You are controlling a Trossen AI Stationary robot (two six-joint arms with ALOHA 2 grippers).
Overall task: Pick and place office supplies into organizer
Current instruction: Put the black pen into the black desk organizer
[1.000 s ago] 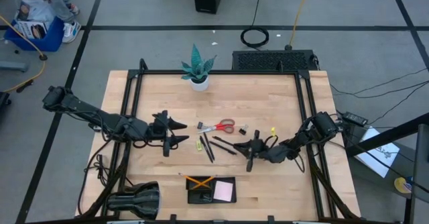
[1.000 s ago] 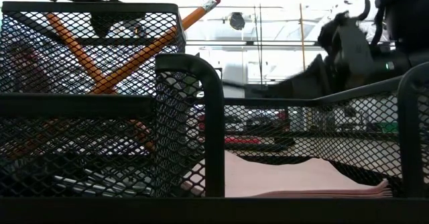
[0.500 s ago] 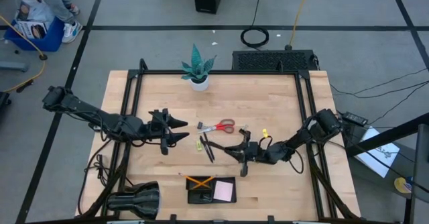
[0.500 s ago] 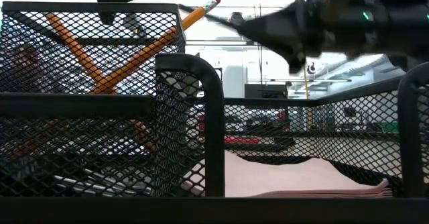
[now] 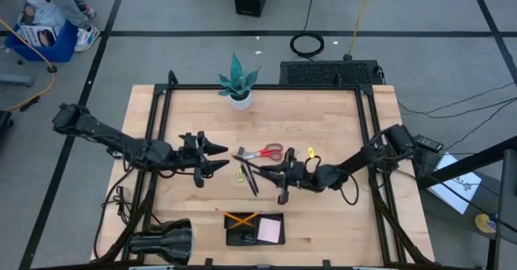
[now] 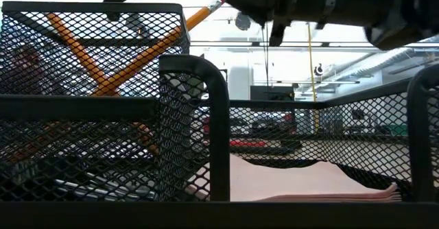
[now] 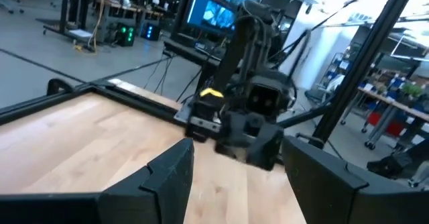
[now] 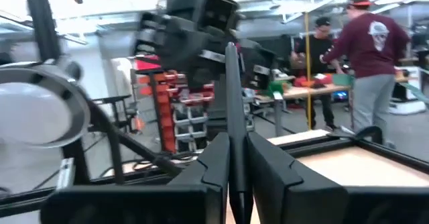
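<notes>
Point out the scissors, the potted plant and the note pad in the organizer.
scissors (image 5: 272, 151): high view, on the red handles.
potted plant (image 5: 239, 79): high view, on the leaves.
note pad (image 5: 271, 231): high view, on its pink top sheet.

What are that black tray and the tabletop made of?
The organizer looks like black coated metal: its walls are fine wire mesh framed by smooth rounded bars. The table appears to be pale wood, probably butcher block, with narrow glued strips and visible grain.
</notes>
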